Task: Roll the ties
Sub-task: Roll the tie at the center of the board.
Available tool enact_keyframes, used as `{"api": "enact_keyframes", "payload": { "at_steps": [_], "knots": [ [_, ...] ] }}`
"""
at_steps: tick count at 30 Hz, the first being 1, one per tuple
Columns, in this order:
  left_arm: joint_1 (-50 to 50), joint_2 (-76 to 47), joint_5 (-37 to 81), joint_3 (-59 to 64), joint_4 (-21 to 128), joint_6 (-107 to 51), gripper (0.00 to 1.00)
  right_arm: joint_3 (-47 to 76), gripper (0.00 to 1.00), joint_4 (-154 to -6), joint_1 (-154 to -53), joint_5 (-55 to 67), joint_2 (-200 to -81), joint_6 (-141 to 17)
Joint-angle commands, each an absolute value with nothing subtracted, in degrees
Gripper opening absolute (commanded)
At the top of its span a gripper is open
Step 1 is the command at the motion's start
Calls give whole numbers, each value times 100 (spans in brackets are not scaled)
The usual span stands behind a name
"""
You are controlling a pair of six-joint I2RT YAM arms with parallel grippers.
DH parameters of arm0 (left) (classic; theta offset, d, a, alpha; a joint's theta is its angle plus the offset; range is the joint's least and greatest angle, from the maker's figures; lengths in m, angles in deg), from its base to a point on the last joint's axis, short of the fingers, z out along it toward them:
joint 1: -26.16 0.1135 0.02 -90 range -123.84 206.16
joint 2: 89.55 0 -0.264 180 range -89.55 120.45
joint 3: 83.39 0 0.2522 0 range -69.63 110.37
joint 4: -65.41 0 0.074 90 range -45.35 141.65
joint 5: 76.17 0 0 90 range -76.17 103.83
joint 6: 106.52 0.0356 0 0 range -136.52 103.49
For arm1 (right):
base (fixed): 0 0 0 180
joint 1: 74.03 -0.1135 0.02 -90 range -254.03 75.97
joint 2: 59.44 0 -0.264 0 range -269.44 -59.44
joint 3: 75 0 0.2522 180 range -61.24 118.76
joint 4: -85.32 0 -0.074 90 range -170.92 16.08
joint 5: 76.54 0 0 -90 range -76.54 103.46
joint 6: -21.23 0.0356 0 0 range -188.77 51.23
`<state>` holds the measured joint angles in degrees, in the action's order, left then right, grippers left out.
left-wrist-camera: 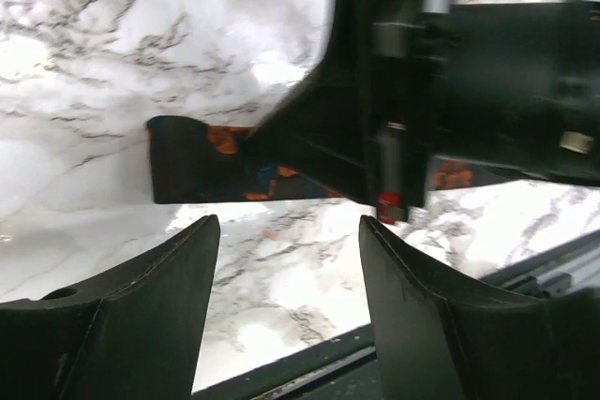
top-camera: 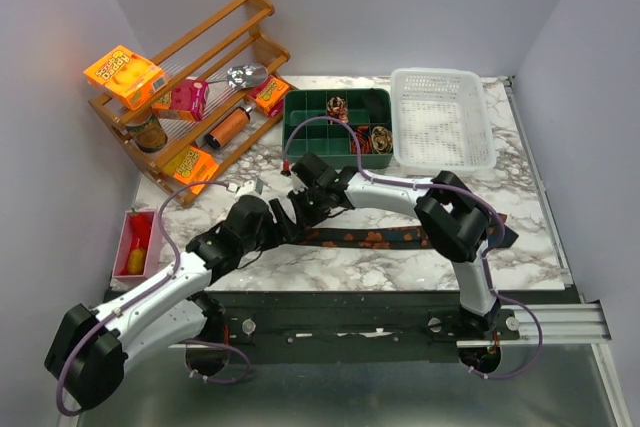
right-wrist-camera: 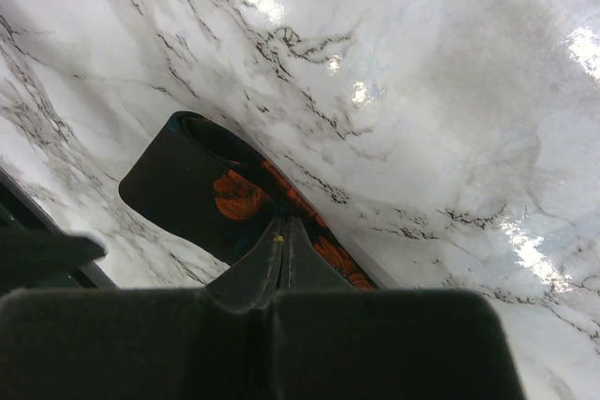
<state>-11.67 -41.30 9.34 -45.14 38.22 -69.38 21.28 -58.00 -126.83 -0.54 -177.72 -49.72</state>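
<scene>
Dark brown-black fabric with orange-red blotches, the long narrow tie (top-camera: 372, 238) lies flat on the white marble tabletop (top-camera: 520, 217). My left fingers (left-wrist-camera: 155, 288) stand released, its blunt end just beyond them. My right fingers (right-wrist-camera: 281, 264) are clenched, tips down on the tie; whether they pinch it I cannot tell.

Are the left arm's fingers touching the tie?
Apart. The left wrist view shows the open left fingers with a strip of bare table between them and the end of the tie.
</scene>
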Motion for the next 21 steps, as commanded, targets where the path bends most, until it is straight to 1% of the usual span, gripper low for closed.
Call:
{"api": "enact_keyframes", "payload": {
  "at_steps": [1, 7, 12, 16, 21],
  "knots": [
    [-927, -3595, 741, -4476, 3715, -6934, 70, 1839, 2, -5666, -12730, 98, -17835, -5057],
    [-418, -3330, 996, -4651, 4224, -6750, 66, 1812, 2, -5692, -12721, 80, -17853, -5075],
    [92, -3392, 1374, -4932, 4655, -6477, 62, 1812, 2, -5710, -12721, 45, -17879, -5066],
    [181, -3418, 1629, -4985, 4682, -6328, 61, 1838, 2, -5701, -12730, 36, -17897, -5075],
    [190, -3260, 1936, -5249, 5358, -6450, 61, 1847, 2, -5727, -12730, 1, -17923, -5075]
  ]
}}
